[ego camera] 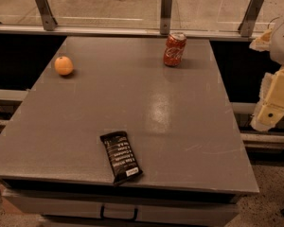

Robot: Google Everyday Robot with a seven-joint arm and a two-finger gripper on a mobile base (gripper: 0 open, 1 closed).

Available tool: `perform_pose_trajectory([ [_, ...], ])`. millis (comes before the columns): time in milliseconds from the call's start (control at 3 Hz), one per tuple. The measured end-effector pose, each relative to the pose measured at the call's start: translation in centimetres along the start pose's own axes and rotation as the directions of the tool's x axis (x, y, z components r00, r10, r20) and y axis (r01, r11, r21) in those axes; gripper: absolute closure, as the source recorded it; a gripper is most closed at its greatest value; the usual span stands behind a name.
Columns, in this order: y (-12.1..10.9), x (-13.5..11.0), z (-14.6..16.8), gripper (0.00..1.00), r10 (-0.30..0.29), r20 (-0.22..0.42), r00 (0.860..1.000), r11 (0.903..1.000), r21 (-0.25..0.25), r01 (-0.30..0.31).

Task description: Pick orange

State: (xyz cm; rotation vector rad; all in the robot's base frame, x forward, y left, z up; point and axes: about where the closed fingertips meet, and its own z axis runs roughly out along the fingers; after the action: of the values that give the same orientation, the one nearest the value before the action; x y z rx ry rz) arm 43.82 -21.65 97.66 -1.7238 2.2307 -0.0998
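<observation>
Camera view: grey table [180, 126] holds orange [64, 65], red can [174, 49], black snack bar [121, 157]; gripper [272, 105] beyond table's right edge, state unclear.

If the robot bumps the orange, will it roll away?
Probably yes: the orange is round and sits on a flat, smooth grey table, so a nudge would likely send it rolling. Its skin looks matte, so it may not be very slippery to grip. The gripper is beyond the table edge at the picture's right, far from it.
</observation>
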Motion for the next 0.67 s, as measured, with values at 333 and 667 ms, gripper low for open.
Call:
perform_pose_trajectory([
  [333,0.0,0.0,0.0,0.0,0.0,0.0,1.0,1.0,0.0,0.0],
  [667,-0.4,-2.7,1.4,0.0,-0.019,0.056,0.998,0.9995,-0.022,0.021],
])
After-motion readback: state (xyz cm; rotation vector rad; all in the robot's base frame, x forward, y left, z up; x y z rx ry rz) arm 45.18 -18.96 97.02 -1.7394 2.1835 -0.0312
